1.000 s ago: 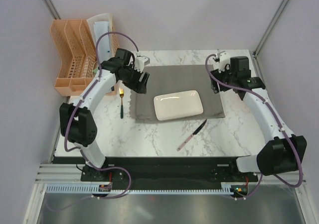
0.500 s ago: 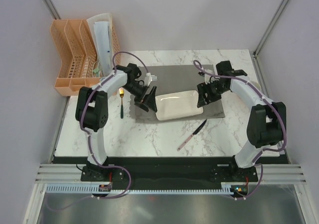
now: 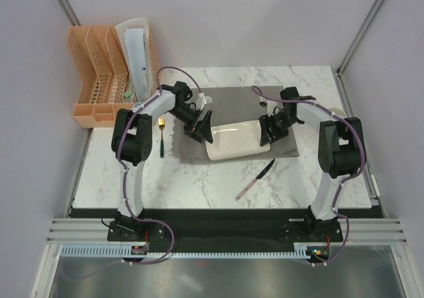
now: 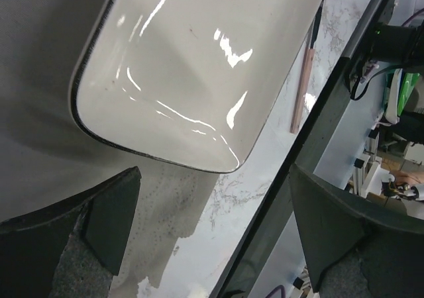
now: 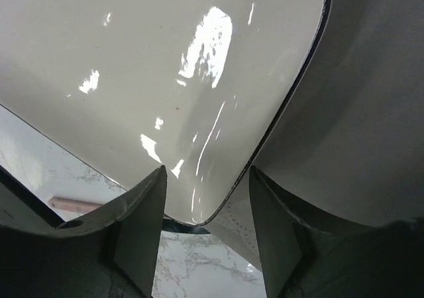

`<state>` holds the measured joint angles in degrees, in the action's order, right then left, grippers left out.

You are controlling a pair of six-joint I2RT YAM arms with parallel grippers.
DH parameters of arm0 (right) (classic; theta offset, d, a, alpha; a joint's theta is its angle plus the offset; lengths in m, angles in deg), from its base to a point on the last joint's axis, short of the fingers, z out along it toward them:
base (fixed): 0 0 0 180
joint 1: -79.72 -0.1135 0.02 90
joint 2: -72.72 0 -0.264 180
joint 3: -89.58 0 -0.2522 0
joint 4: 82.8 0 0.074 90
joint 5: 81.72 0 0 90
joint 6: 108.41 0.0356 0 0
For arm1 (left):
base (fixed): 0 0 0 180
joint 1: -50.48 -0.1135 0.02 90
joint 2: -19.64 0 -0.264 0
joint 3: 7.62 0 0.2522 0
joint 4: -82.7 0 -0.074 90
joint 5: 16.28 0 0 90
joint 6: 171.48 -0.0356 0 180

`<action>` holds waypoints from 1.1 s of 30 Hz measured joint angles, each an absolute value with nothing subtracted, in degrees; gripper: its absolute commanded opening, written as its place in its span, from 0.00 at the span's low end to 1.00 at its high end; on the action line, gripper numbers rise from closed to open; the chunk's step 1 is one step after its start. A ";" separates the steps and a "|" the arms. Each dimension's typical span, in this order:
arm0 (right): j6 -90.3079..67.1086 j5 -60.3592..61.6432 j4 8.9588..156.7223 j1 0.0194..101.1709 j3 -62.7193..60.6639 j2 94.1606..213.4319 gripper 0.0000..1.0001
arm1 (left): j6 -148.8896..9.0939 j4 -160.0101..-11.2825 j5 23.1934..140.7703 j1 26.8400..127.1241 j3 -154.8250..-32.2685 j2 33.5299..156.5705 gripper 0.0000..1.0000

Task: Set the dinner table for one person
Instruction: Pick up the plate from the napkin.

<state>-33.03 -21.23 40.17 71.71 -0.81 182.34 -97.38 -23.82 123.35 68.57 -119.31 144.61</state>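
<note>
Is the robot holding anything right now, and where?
Nothing is held. The left end effector and the right end effector are both open, at opposite short ends of the white rectangular ceramic plate.

The overhead camera sits high behind the arm bases, tilted down over the whole counter (image 3: pixel 199 185). Each wrist camera hangs very close above the plate (image 3: pixel 235 139), looking past its own tips: the left fingers (image 4: pixel 99 212) at one corner, the right fingers (image 5: pixel 142 225) at the opposite end. All three views share that plate.
</note>
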 measured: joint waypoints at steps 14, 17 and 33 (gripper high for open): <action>-31.12 -19.03 43.14 72.08 1.58 185.62 0.15 | -95.63 -24.67 121.75 68.70 -123.83 150.99 0.18; -28.89 -20.05 41.74 73.42 2.32 185.60 0.00 | -93.93 -22.68 122.58 68.50 -123.88 151.34 0.02; -29.83 -20.89 41.96 73.44 2.36 186.14 0.48 | -94.14 -21.52 122.80 69.20 -125.76 152.41 0.46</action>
<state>-29.83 -20.89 41.96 73.44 2.36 186.14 -94.14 -21.52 122.80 69.20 -125.76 152.41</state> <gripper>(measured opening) 0.360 0.351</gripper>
